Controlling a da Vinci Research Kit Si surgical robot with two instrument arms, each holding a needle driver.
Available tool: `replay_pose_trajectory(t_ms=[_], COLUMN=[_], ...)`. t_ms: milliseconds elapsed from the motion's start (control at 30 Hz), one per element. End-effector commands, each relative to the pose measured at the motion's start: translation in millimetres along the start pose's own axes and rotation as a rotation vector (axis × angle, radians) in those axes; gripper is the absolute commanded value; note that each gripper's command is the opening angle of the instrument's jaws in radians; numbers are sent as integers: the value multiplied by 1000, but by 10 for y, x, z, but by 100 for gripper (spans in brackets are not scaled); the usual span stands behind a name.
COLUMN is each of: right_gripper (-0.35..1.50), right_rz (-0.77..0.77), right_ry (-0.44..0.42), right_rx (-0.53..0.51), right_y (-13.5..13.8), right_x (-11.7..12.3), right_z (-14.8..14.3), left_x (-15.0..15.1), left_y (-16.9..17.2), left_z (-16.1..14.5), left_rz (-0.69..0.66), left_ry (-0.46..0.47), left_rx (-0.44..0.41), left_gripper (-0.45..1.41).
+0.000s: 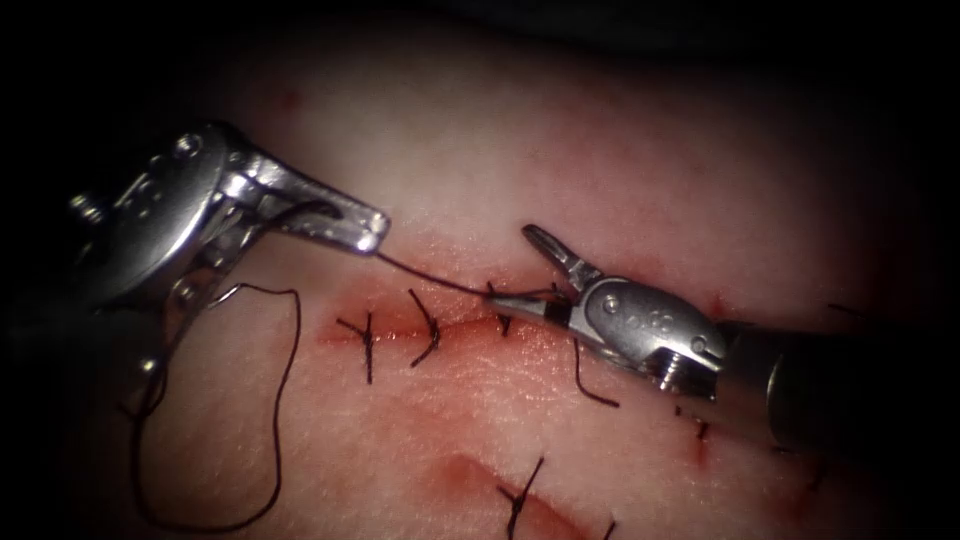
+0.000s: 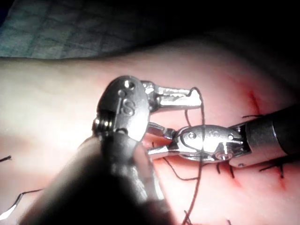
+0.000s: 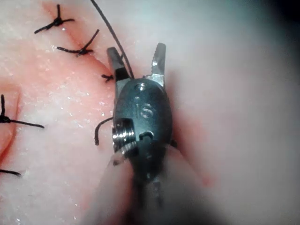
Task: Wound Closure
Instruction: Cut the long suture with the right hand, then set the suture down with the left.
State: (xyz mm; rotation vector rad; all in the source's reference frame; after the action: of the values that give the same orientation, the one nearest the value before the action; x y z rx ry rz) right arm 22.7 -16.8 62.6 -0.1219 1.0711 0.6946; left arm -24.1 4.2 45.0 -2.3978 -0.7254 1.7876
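Left gripper (image 1: 365, 228) sits closed on the thread (image 1: 430, 277), up and left of the cut (image 1: 440, 330). The strand runs taut from it down to the newest stitch. Right gripper (image 1: 518, 268) stands wide open at that stitch, one jaw on each side of the strand, holding nothing. Needle (image 2: 10, 209) lies loose on the tissue (image 1: 600, 150), off to the left. Two finished stitches (image 1: 398, 333) cross the cut's left part.

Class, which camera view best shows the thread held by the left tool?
The endoscope view: the thread runs taut from the shut left tool to the cut. The left wrist view shows thread crossing the right tool; the right wrist view, a short stretch.
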Motion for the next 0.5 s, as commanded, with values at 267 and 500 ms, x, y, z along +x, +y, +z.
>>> replay_pose_trajectory(t_ms=[267, 500], right_gripper=[148, 148], right_rz=[-160, -216], right_ry=[-4, -27], right_rx=[39, 15], right_y=[31, 55], right_x=[-29, -37], right_z=[-91, -137], left_x=[-30, -93], left_y=[52, 104], left_z=[27, 42], left_rz=[8, -45], left_ry=[10, 1], left_rx=[-49, -80], left_gripper=[-45, -45])
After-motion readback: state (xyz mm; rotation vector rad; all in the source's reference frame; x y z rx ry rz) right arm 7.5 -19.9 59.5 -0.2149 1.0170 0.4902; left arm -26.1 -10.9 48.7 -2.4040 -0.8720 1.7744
